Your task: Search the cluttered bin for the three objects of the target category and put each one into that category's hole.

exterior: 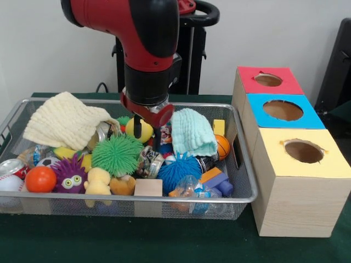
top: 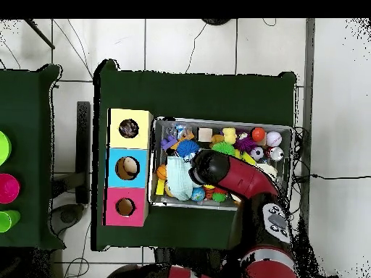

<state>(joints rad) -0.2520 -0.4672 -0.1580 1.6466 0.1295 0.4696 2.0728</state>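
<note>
My gripper (exterior: 147, 134) hangs low over the middle of the wire bin (exterior: 244, 164), open, with its black fingers (exterior: 136, 128) just above the clutter. A yellow toy (exterior: 145, 131) shows behind and between them, and a crushed can (exterior: 149, 161) lies just below. Around it are a green spiky ball (exterior: 117, 154), a blue spiky ball (exterior: 179, 170), a teal cloth (exterior: 193, 131) and a cream cloth (exterior: 66, 120). In the overhead view the red arm (top: 235, 176) covers the gripper. The wooden box has a red-topped hole (exterior: 268, 80), a blue-topped hole (exterior: 283, 110) and a yellow-topped hole (exterior: 303, 150).
The bin also holds a purple spiky toy (exterior: 70, 175), an orange ball (exterior: 40, 179), a wooden block (exterior: 148, 188), a plastic bottle (exterior: 192, 190) and a small basketball (exterior: 222, 147). The box (top: 129, 166) stands against the bin's side (top: 154, 163). Coloured cups (top: 6, 187) sit on a separate table.
</note>
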